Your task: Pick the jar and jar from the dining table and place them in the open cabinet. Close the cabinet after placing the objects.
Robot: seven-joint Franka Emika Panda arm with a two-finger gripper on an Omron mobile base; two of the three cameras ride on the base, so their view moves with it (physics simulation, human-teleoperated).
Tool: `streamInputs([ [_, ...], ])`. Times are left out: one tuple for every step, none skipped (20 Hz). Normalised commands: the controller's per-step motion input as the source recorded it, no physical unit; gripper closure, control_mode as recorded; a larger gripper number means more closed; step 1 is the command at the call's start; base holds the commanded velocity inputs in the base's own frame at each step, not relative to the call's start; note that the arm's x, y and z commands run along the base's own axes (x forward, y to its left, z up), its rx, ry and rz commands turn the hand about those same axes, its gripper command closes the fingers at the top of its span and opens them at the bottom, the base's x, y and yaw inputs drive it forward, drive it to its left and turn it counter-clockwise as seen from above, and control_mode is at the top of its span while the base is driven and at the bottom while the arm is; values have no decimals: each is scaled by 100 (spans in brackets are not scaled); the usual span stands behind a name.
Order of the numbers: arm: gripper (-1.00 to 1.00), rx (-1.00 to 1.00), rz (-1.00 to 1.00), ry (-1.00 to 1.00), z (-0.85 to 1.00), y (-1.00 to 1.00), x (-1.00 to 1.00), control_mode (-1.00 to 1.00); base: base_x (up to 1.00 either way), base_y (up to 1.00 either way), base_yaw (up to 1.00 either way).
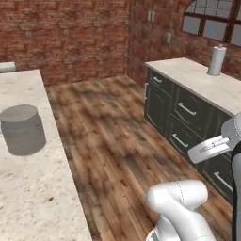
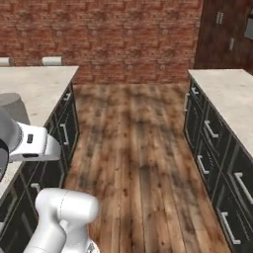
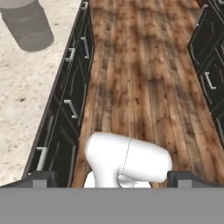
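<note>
The larger grey frosted jar (image 1: 21,129) stands upright on the beige speckled dining table (image 1: 37,202), near its edge. It also appears at the left of the right base view as the jar (image 2: 12,108) on the table (image 2: 37,84). In the hand view the jar (image 3: 26,24) sits at the upper left on the table (image 3: 22,105). My gripper (image 3: 113,178) hangs over the wooden floor beside the table, well short of the jar, open, with nothing between its fingertips (image 3: 41,178). The small glass jar and the wall cabinet are out of view.
A second stone counter (image 1: 202,80) with dark drawer units (image 1: 181,117) runs along the right and carries a white roll (image 1: 216,60). Wooden floor (image 2: 133,148) lies between the two counters. A brick wall (image 2: 123,34) closes the far end.
</note>
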Motion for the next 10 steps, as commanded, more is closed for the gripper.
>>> streamInputs([
  [-100,0,0,0,0,0,0,100,100,24,63],
  [-100,0,0,0,0,0,0,100,97,17,65],
  [-100,0,0,0,0,0,0,100,100,14,67],
  [-100,0,0,0,0,0,0,100,100,10,70],
  [-100,0,0,0,0,0,0,100,100,7,72],
  [-100,0,0,0,0,0,0,100,98,4,74],
  [-100,0,0,0,0,0,0,100,97,1,76],
  [-100,0,0,0,0,0,0,100,95,3,76],
  [-100,0,0,0,0,0,0,100,94,0,78],
  [-100,0,0,0,0,0,0,100,94,0,79],
])
